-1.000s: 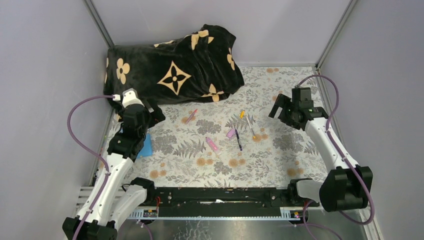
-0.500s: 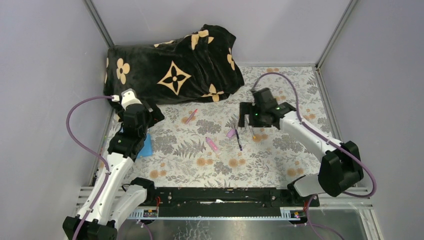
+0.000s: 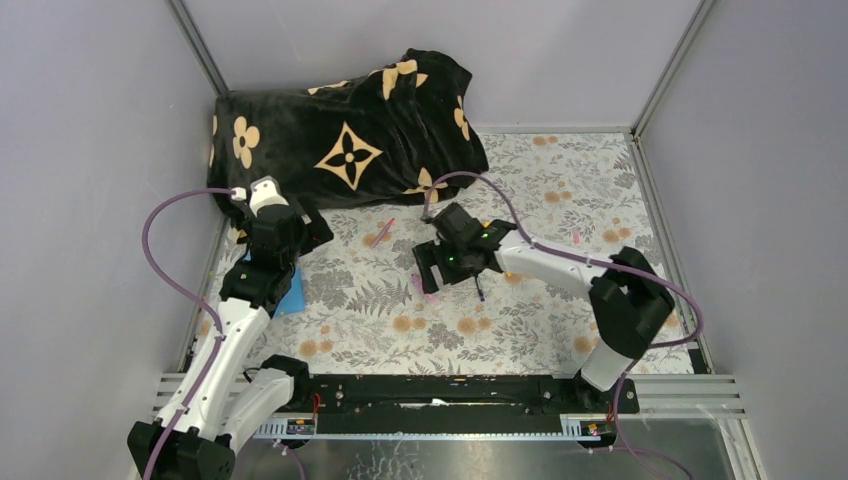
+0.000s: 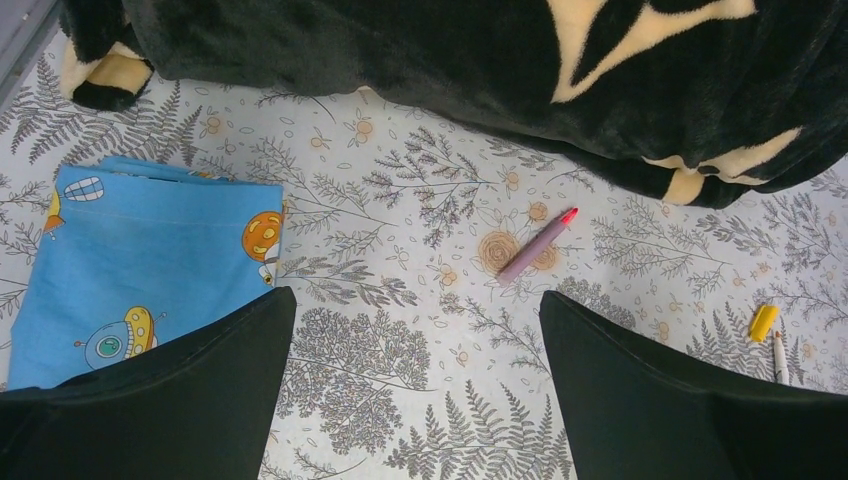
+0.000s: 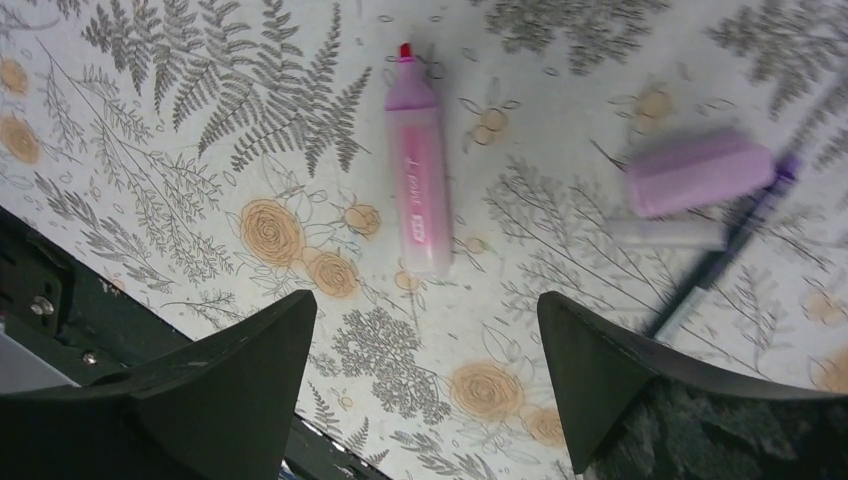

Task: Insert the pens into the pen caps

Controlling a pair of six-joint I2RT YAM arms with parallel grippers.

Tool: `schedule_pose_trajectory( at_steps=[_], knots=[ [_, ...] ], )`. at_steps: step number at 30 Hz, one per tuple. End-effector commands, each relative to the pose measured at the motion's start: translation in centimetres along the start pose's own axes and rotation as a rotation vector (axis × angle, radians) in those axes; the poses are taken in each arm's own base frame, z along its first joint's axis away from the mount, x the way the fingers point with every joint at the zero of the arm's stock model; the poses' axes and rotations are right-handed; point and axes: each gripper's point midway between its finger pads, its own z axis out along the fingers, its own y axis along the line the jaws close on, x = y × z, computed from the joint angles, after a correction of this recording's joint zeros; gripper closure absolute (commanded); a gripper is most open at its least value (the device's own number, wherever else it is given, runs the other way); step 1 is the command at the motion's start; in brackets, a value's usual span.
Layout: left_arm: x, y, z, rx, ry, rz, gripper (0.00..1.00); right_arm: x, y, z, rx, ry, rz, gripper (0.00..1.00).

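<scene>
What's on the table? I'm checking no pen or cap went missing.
tablecloth: 1, white fern print, under everything
blanket: 1, black with tan flowers, far-left corner
folded cloth: 1, blue cartoon print, left edge
lilac cap: 1, lilac, centre
yellow cap: 1, yellow, mid-table
pink pen: 1, pink, centre
mauve pen: 1, red-tipped, near blanket
dark blue pen: 1, beside lilac cap
white pen: 1, beside yellow cap
left gripper: 1, black, open, empty
right gripper: 1, black, open above pink pen

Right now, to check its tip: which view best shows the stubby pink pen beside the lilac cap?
Right wrist: the stubby pink plastic pen lies whole, red tip clear. Top external mostly hides it under the right arm; left wrist misses it.
</scene>
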Motion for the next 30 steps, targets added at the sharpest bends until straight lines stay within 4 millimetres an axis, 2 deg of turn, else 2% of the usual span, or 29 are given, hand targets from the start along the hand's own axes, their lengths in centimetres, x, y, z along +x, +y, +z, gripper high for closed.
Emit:
schedule_pose_trajectory(
  at_steps=[1, 8, 13, 23, 30],
  knots=[
    [-1.0, -0.4, 0.0, 0.016, -0.019, 0.006, 0.01, -0.3, 1.9, 1.4, 0.028, 0.025, -0.128, 0.11],
    [-0.8, -0.5, 0.1, 0.023, -0.007, 0.013, 0.02, 0.9, 1.9, 3.7, 0.150, 0.071, -0.254, 0.12],
    [-0.7, -0.6, 0.2, 0.025, -0.004, 0.016, 0.01, 1.9, 2.2, 4.8, 0.154, 0.096, -0.289, 0.20],
    [-0.6, -0.7, 0.3, 0.029, 0.003, 0.018, 0.02, 3.2, 1.2, 6.0, 0.179, 0.129, -0.293, 0.35],
    [-0.6, -0.7, 0.3, 0.029, 0.003, 0.019, 0.02, 4.1, 0.7, 6.3, 0.195, 0.151, -0.303, 0.40]
  ],
)
